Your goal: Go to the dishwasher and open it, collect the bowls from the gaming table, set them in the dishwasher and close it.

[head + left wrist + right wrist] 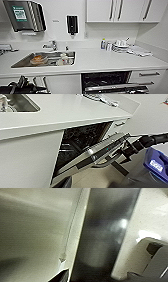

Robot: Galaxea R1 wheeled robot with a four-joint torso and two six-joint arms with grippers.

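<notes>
With the dishwasher (110,82) door hanging partway open beneath the white countertop (100,62), the danger is plain: my right gripper (125,147) sits at the door's upper edge by the bar handle (105,161), and if that contact slips, the door could drop hard or swing back toward shut. I judge the pull has to follow the door's arc; dragging straight out would fight the hinge and strain my arm. Whether those fingers are clenched on the handle or merely hooked against it, I cannot tell, as the dark arm blurs into the steel there.

My base stands close to the dishwasher too, so a falling door might land against me. A blue container (156,165) sits on the floor just beside the dishwasher, on the far side of my right arm, and a wide swing could clip it.

As for the dishwasher itself: stainless-steel front, tilted outward, its top edge well clear of the cabinet frame. Behind the door, the interior is dark, with wire racks (80,136) faintly showing. It sits directly under the countertop, beside the sink (46,60), with a white drawer (148,74) on its other side. Stacked dishes (121,46) rest on the countertop above the dishwasher, toward the wall. My left gripper's state I cannot tell either.
</notes>
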